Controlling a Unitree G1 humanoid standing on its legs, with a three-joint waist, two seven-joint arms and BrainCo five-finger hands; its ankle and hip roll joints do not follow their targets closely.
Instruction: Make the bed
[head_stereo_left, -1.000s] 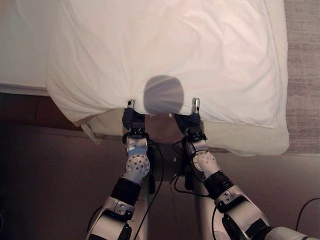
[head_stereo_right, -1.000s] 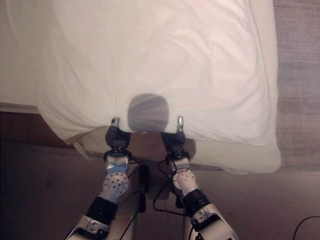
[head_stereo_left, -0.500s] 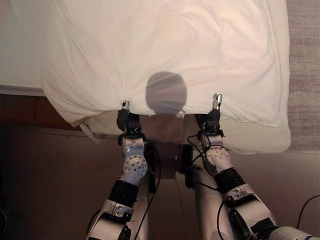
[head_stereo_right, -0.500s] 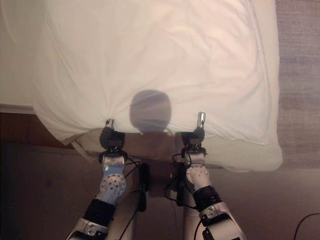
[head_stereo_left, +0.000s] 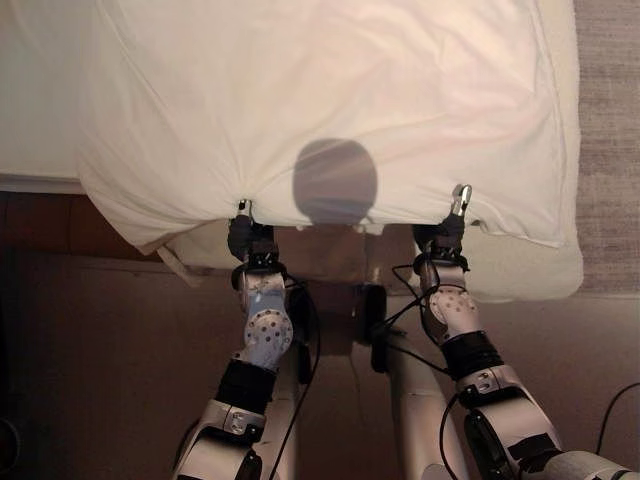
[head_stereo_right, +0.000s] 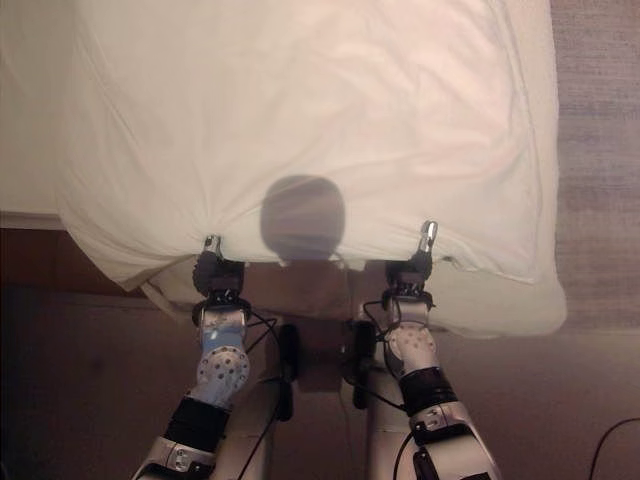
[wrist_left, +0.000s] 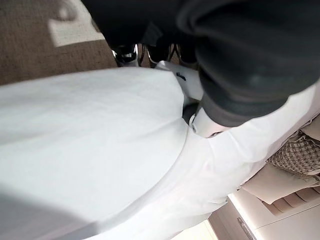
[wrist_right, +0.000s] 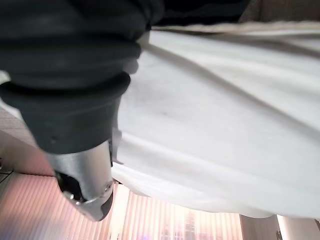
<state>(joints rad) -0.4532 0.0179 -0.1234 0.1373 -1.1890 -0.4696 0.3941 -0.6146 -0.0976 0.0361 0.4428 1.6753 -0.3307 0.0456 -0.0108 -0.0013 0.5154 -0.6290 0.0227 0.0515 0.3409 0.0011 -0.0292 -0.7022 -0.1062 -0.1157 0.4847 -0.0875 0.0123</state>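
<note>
Left hand pinches the white duvet (head_stereo_left: 330, 110) along its near hem; right hand (head_stereo_left: 447, 232) is at the hem, fingers still open; bed (head_stereo_left: 40, 90) extends toward 12 o'clock.

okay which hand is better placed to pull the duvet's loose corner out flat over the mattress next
The left hand. It holds the white duvet hem close to the sagging corner that droops off the mattress edge. The right hand is still open at the hem well along toward the other side, where it already lies fairly straight.
</note>
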